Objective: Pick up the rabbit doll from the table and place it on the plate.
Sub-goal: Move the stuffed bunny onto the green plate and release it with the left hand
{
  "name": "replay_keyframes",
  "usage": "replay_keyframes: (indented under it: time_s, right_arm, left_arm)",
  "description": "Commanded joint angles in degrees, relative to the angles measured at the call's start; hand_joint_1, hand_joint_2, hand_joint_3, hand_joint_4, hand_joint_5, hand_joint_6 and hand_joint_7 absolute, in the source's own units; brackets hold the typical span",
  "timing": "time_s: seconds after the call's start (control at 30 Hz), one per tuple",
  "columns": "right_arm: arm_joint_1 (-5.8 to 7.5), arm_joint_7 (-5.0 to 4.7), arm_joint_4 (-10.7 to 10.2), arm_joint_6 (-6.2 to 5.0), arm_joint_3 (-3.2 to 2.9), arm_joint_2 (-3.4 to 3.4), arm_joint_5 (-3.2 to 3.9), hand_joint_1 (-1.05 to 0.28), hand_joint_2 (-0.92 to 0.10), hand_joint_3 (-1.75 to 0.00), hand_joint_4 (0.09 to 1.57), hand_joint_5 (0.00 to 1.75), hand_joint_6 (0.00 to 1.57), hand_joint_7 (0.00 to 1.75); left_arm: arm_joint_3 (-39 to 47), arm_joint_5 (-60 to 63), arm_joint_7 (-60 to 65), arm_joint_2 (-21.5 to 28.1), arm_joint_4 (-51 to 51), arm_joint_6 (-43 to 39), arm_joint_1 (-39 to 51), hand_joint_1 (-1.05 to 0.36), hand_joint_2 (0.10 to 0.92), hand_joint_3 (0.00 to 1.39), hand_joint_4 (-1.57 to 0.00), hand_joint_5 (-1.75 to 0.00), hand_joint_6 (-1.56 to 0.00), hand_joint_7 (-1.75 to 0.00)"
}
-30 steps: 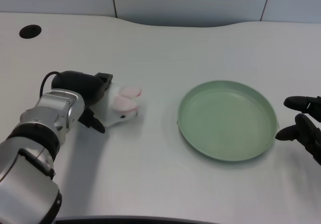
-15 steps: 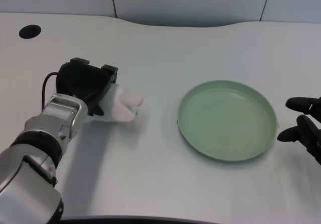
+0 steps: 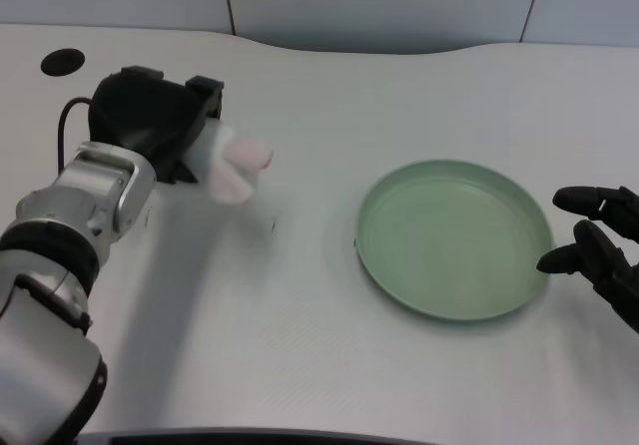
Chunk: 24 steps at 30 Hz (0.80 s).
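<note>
My left hand (image 3: 155,126) grips the rabbit doll (image 3: 232,163), a small white toy with pink ears that sticks out to the right of the black fingers. The doll is lifted clear of the white table and looks slightly blurred. The green plate (image 3: 454,237) lies flat on the table to the right, some way from the doll, with nothing on it.
My right hand (image 3: 599,250) hovers at the right edge of the picture, just past the plate's rim. A dark round hole (image 3: 62,62) sits in the table at the far left. A grey wall runs along the back edge.
My left hand closed around the doll, lifted it off the table and carried it up and slightly back. The plate stayed put.
</note>
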Motion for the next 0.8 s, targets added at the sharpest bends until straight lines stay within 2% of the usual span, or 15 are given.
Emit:
replay_keyframes:
  time_s: [0.03,0.1,0.23,0.3,0.33,0.37,0.43,0.47,0.5,0.57,0.6,0.67,0.8]
  right_arm:
    - [-1.46,-1.1,2.0,-0.76,-0.39,-1.02,-1.01,-0.31,-0.92,-0.53,0.19,1.5,0.26,1.12]
    - [-1.91,-1.4,2.5,-0.55,-0.37,-1.3,-1.2,-0.31,-0.92,-0.53,0.18,1.49,0.26,1.11]
    - [-2.37,-0.9,3.6,-0.67,-0.79,-2.12,-1.33,-0.3,-0.92,-0.55,0.2,1.48,0.25,1.09]
    - [-2.64,-0.3,4.7,-1.11,-0.92,-2.78,-1.41,-0.29,-0.92,-0.57,0.19,1.47,0.25,1.09]
    - [-2.75,0.12,5.4,-1.47,-1.07,-3.04,-1.31,-0.29,-0.92,-0.56,0.2,1.48,0.25,1.09]
    - [-2.91,0.96,6.4,-2.02,-1.3,-3.31,-1.0,-0.29,-0.92,-0.55,0.2,1.48,0.26,1.09]
    - [-3.16,2.07,7.7,-2.79,-1.57,-3.56,-0.64,-0.3,-0.92,-0.55,0.2,1.48,0.25,1.09]
    - [-3.34,2.42,8.2,-2.6,-1.86,-3.78,-0.31,-0.3,-0.92,-0.55,0.19,1.48,0.25,1.08]
    - [-3.47,2.62,8.5,-2.43,-2.09,-3.92,-0.12,-0.3,-0.92,-0.53,0.21,1.48,0.24,1.08]
    - [-3.9,3.25,9.2,-2.48,-2.51,-4.31,0.01,-0.32,-0.92,-0.52,0.22,1.49,0.24,1.09]
    - [-4.1,3.97,9.7,-2.85,-2.74,-4.46,0.12,-0.32,-0.92,-0.52,0.23,1.5,0.24,1.09]
    - [-4.11,4.7,10.0,-3.33,-3.1,-4.57,0.17,-0.31,-0.92,-0.53,0.21,1.51,0.23,1.12]
    - [-3.62,5.12,9.7,-3.85,-3.3,-4.7,-0.06,-0.31,-0.92,-0.53,0.19,1.52,0.22,1.13]
  left_arm:
    - [1.1,-0.8,0.6,0.0,-0.2,-0.7,-2.0,-0.16,0.92,0.07,-0.84,-1.75,-0.56,-1.75]
    - [2.1,-1.7,0.6,-0.4,-0.4,-2.0,-2.8,-0.2,0.921,0.08,-0.84,-1.75,-0.53,-1.74]
    - [3.6,-3.3,1.4,-2.4,-0.8,-3.5,-3.8,-0.14,0.895,0.06,-0.8,-1.75,-0.56,-1.75]
    - [4.6,-4.4,2.0,-4.3,-0.9,-4.7,-3.5,-0.14,0.885,0.04,-0.83,-1.75,-0.58,-1.75]
    - [5.0,-4.8,2.0,-5.1,-1.0,-5.1,-3.4,-0.17,0.872,0.03,-0.86,-1.75,-0.62,-1.55]
    - [5.3,-5.2,2.1,-6.0,-1.1,-5.8,-3.3,-0.18,0.866,0.02,-0.87,-1.75,-0.68,-1.38]
    - [5.5,-5.5,2.2,-6.7,-1.1,-6.6,-3.2,-0.17,0.844,0.01,-0.88,-1.75,-0.72,-1.36]
    - [5.8,-5.8,1.9,-7.7,-1.2,-7.2,-3.2,-0.16,0.841,0.0,-0.88,-1.75,-0.72,-1.36]
    - [6.0,-6.0,1.7,-8.3,-1.2,-7.7,-3.3,-0.13,0.841,0.0,-0.9,-1.75,-0.67,-1.59]
    - [6.2,-6.0,1.4,-10.1,-1.4,-8.8,-3.5,-0.1,0.852,0.01,-0.9,-1.75,-0.64,-1.71]
    - [6.1,-5.9,0.9,-10.9,-1.4,-9.0,-3.7,-0.1,0.857,0.01,-0.91,-1.75,-0.64,-1.73]
    - [5.5,-5.3,0.0,-12.5,-1.4,-9.5,-4.3,-0.12,0.876,0.02,-0.92,-1.75,-0.64,-1.74]
    - [5.3,-5.4,-2.1,-15.4,-1.5,-10.1,-5.1,-0.13,0.876,0.03,-0.92,-1.75,-0.64,-1.75]
